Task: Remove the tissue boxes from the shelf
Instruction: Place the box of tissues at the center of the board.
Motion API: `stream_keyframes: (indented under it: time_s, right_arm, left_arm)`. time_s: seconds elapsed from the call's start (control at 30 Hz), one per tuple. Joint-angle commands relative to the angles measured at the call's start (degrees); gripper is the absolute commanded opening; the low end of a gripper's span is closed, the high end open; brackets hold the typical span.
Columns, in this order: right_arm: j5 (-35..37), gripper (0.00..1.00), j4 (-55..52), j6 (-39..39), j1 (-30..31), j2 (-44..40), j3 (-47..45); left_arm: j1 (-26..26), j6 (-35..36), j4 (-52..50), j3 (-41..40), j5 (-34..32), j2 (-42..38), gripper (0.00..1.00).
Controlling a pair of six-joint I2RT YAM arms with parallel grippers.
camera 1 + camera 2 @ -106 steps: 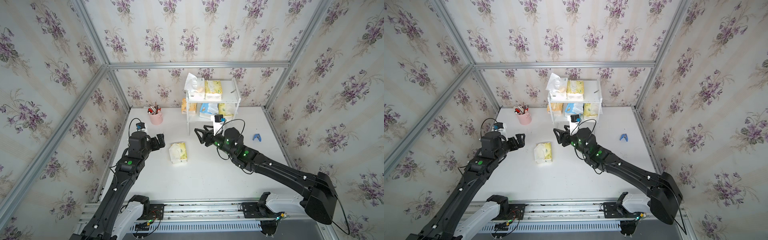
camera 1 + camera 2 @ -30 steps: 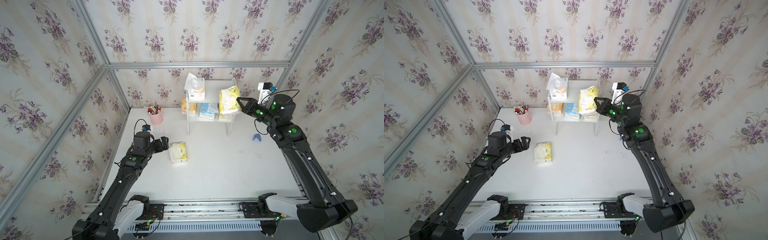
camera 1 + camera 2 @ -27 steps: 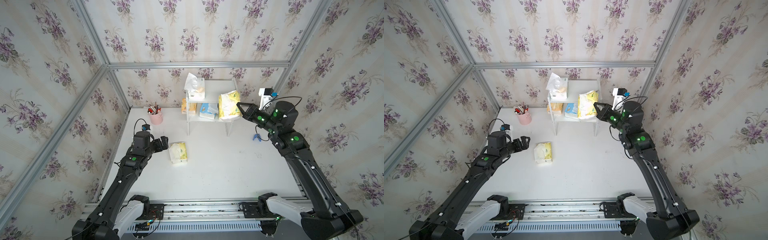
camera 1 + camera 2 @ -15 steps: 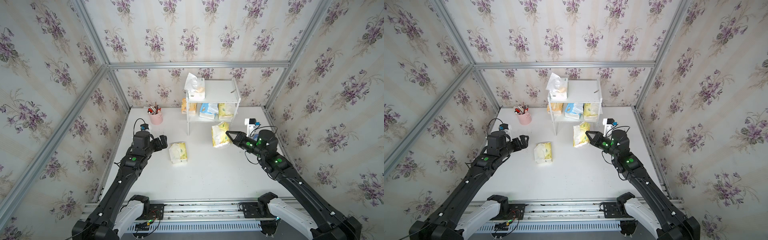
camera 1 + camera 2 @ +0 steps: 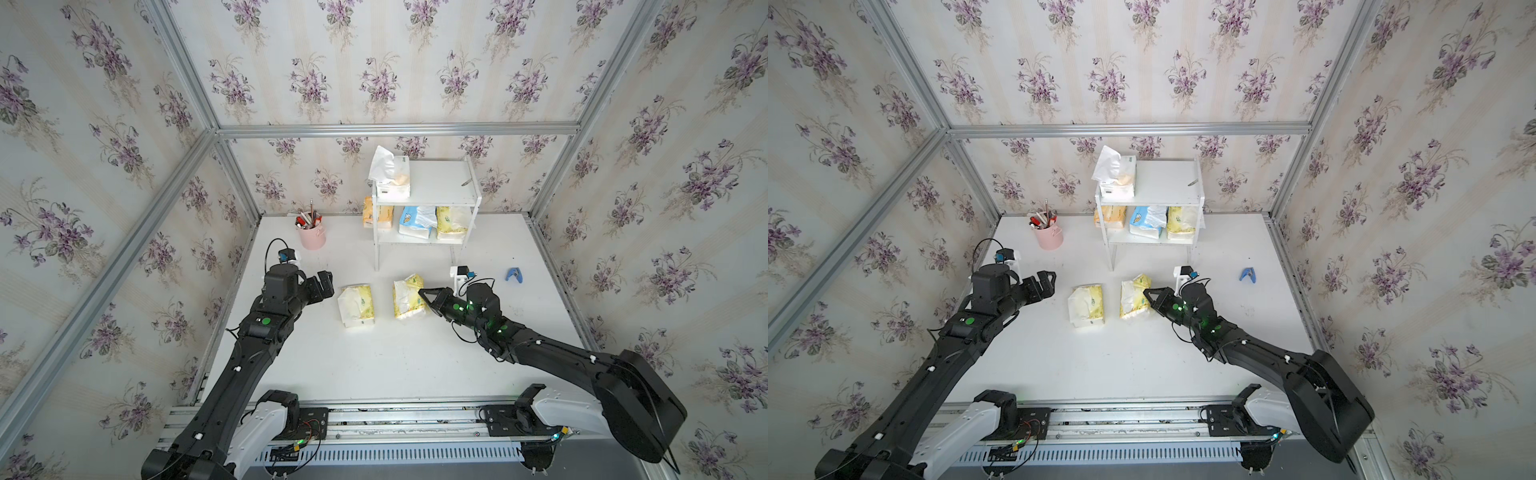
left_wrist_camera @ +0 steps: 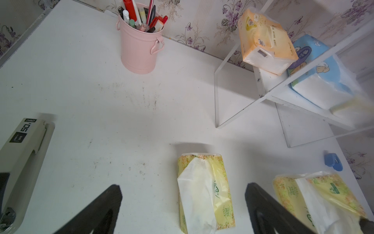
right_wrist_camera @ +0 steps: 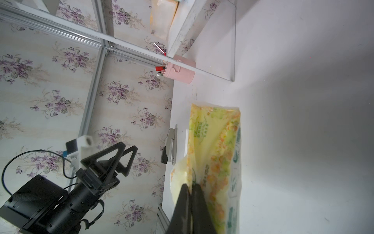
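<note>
Yellow pack (image 5: 405, 297) still in the air above table (image 5: 374, 365), tight in right gripper (image 5: 420, 292); left gripper (image 5: 328, 284) spread.

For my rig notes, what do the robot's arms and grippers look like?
The left arm and right arm are black jointed links on white bases, with small green lights. The left gripper and right gripper have black triangular open-frame fingers. Each wrist carries a white camera mount and a looped black cable.

Walls (image 5: 374, 62) papered with purple floral print, framed by aluminium profiles (image 5: 395, 129), enclose a scuffed white tabletop (image 5: 395, 365), apparently lit from above.
</note>
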Motion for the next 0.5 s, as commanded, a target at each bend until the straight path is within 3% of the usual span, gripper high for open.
stream_keyframes:
  time_s: [0.0, 0.47]
  right_arm:
    - [0.36, 0.0, 11.59, 3.12, 0.56, 5.03, 0.04]
    - [1.27, 0.0, 27.18, 8.22, 2.08, 26.03, 1.06]
  left_arm:
    - [0.09, -0.49, -0.3, -0.05, 0.03, -0.04, 0.99]
    - [0.01, -1.26, 0.14, -0.68, 0.46, 0.95, 0.99]
